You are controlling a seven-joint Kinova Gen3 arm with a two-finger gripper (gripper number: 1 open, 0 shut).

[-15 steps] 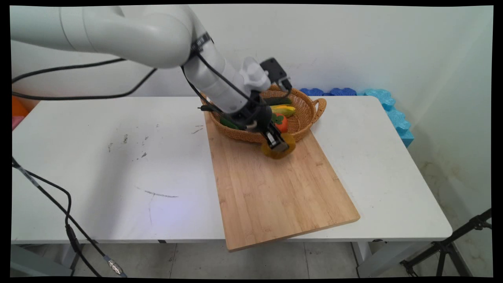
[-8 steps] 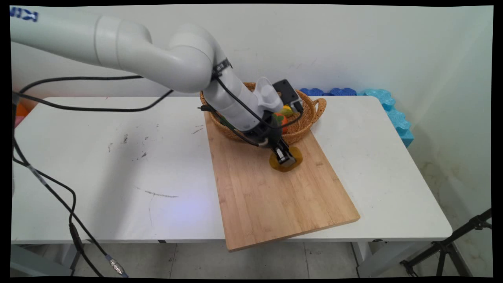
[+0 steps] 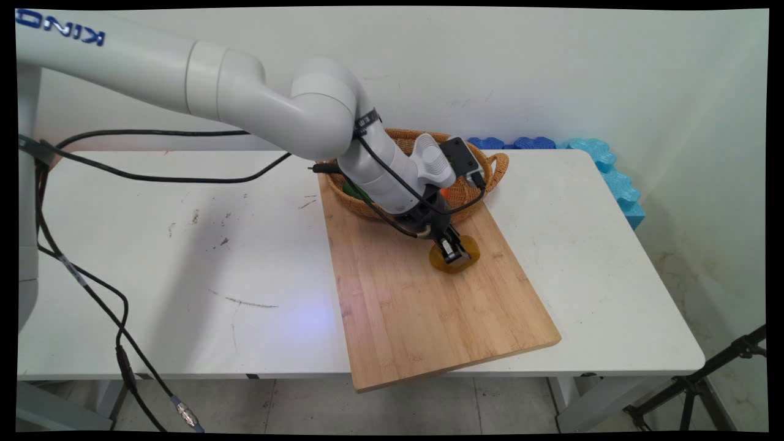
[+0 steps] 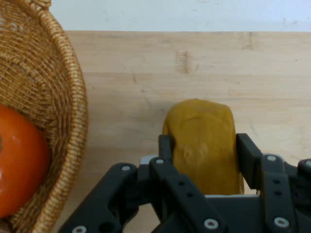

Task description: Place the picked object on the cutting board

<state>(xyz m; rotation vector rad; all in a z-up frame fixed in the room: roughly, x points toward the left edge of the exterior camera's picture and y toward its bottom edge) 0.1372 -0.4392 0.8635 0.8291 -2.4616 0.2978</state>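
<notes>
Claw (image 3: 454, 255) of a white robot arm grips a mustard-yellow rounded object (image 3: 454, 257), perhaps a toy potato or bread roll, its two black fingers (image 4: 165, 148) pressed against the object's opposite sides. The object sits low over, or on, a wooden cutting board (image 3: 429, 306); whether it touches the wood cannot be told from either view. It is near the board's far end, just in front of a woven wicker basket (image 3: 471, 205).

The cutting board lies on a white table (image 3: 184, 275), angled, with its near corner overhanging the table's front edge. The basket rests on the board's far end, and the arm covers much of it in the main view.

Judging from the grip, the hold looks centred and square, with the yellow object filling the gap between the fingers. If it is to be set down well, it seems wise to keep it clear of the basket's rim, which stands close on one side in the hand view, and to let it rest flat on the wood before the fingers part, since a rounded shape may roll.

Inside the basket, an orange-red round fruit or vegetable (image 4: 19, 165) shows plainly in the hand view, lying against the woven wall. In the main view a green item (image 3: 354, 191) peeks out at the basket's left side. Other contents are hidden by the arm.

Blue foam pieces (image 3: 606, 165) line the wall behind the table's far right corner.
</notes>
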